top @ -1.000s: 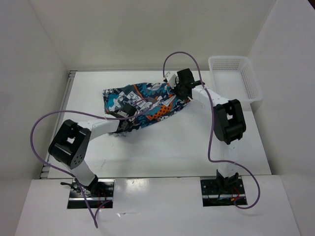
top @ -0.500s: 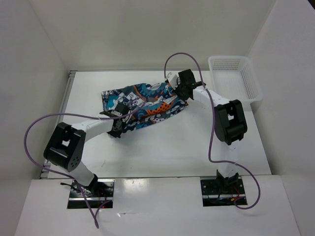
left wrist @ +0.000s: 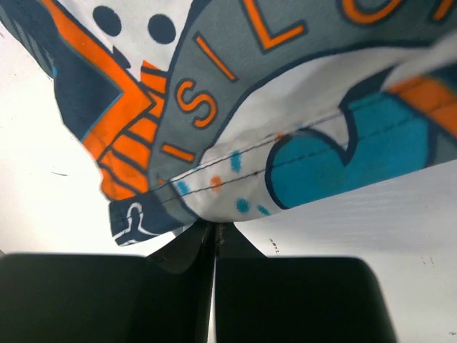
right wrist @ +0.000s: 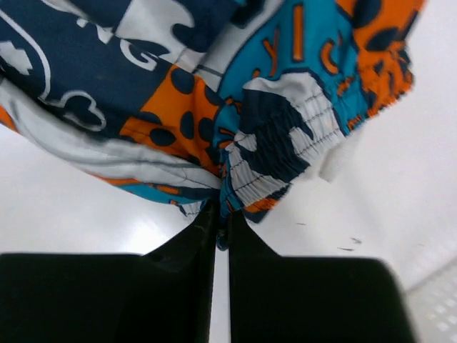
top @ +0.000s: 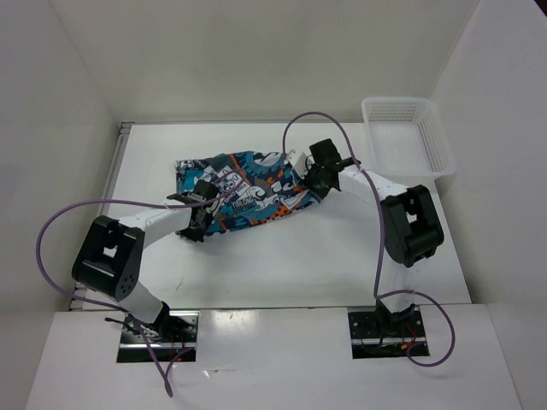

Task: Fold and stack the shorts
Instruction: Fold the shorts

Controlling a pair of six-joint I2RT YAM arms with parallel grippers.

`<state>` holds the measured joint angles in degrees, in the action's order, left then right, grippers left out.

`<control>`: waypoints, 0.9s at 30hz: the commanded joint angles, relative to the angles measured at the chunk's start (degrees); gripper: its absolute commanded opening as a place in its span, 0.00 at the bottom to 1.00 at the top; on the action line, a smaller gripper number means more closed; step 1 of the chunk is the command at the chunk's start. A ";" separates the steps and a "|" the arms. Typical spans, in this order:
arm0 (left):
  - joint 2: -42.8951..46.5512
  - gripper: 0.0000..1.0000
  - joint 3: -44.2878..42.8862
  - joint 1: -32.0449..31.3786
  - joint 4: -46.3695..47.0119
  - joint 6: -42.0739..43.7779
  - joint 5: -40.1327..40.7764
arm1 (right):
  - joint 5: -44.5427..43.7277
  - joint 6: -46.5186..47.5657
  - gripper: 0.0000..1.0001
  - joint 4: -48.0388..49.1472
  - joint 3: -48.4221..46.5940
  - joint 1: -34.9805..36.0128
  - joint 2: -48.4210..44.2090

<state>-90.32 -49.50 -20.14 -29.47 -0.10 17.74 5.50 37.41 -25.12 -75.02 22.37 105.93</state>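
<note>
Nearest the arm bases, bare white table (top: 299, 256) is showing between the two arms. Just beyond it the left gripper (top: 199, 220) is pinching the near-left corner of the shorts (top: 248, 184). In the left wrist view its two dark fingers are pressing together on a stitched hem, with the printed fabric spreading up and away from the tips. The shorts are lying bunched in a band across the middle of the table, running from the left gripper toward the right one. At their right end the right gripper (top: 305, 177) is clamping the gathered elastic waistband. In the right wrist view its fingers are meeting right under that banded edge, with the cloth draping away above. Farther back, a white mesh basket (top: 408, 137) is sitting at the table's far right corner, well apart from the shorts.
</note>
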 commanded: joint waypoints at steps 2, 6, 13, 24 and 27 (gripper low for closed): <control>1.38 0.00 0.62 -0.25 -0.94 0.10 0.01 | 3.03 -1.46 0.21 -1.51 4.88 1.36 -5.29; 1.91 0.00 2.03 -0.25 -0.94 0.10 0.02 | 4.33 -4.09 0.40 -3.17 5.16 0.40 -7.31; 1.91 0.00 4.49 0.28 0.91 0.10 1.16 | 25.79 -15.69 0.66 -10.83 -12.77 -11.73 -7.84; -0.90 0.00 3.44 2.56 2.84 0.10 3.53 | 18.95 -19.74 0.79 -1.77 -16.99 -11.74 4.35; -0.91 0.00 1.33 2.56 2.23 0.10 3.53 | 16.39 -19.74 0.79 -0.01 -20.68 -11.74 9.90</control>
<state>-89.93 -46.72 -18.02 -27.14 -0.01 21.41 25.74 18.79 -28.67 -91.94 10.68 111.24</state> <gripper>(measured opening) 0.003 0.787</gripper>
